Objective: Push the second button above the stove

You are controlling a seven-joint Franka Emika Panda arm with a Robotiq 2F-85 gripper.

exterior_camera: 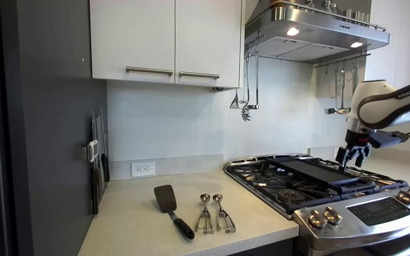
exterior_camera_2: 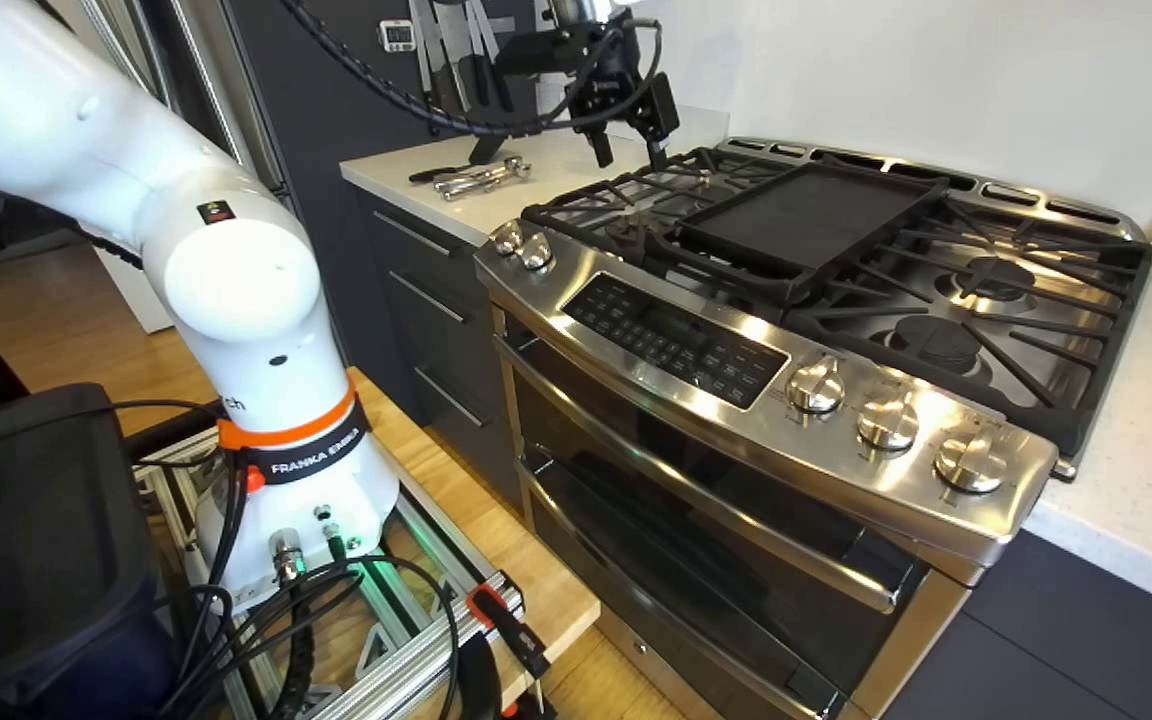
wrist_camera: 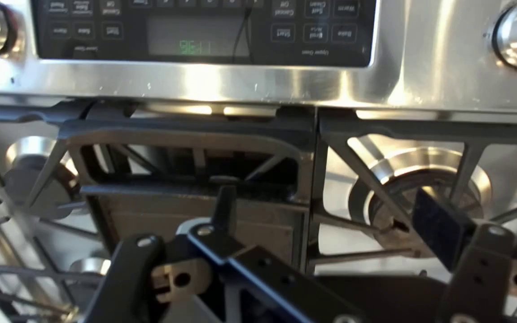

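The stove (exterior_camera: 347,233) is a wide steel range with black grates, silver knobs and a dark control panel. It also shows in an exterior view (exterior_camera_2: 576,270) and in the wrist view (wrist_camera: 281,83). Above it, a steel hood (exterior_camera: 319,30) with two lit lamps carries a row of small dark buttons (exterior_camera: 345,26) on its front edge. The hood is out of view elsewhere. My gripper (exterior_camera: 351,164) is open and empty, pointing down over the grates, well below the hood. It also shows in an exterior view (exterior_camera_2: 631,160) and in the wrist view (wrist_camera: 326,197), its fingers wide apart.
A black griddle (exterior_camera_2: 816,215) lies on the middle grates. Utensils hang under the hood at the left (exterior_camera: 256,80) and right (exterior_camera: 342,90). White cabinets (exterior_camera: 205,39) adjoin the hood. A spatula (exterior_camera: 166,199) and two metal scoops (exterior_camera: 205,215) lie on the counter (exterior_camera: 133,220).
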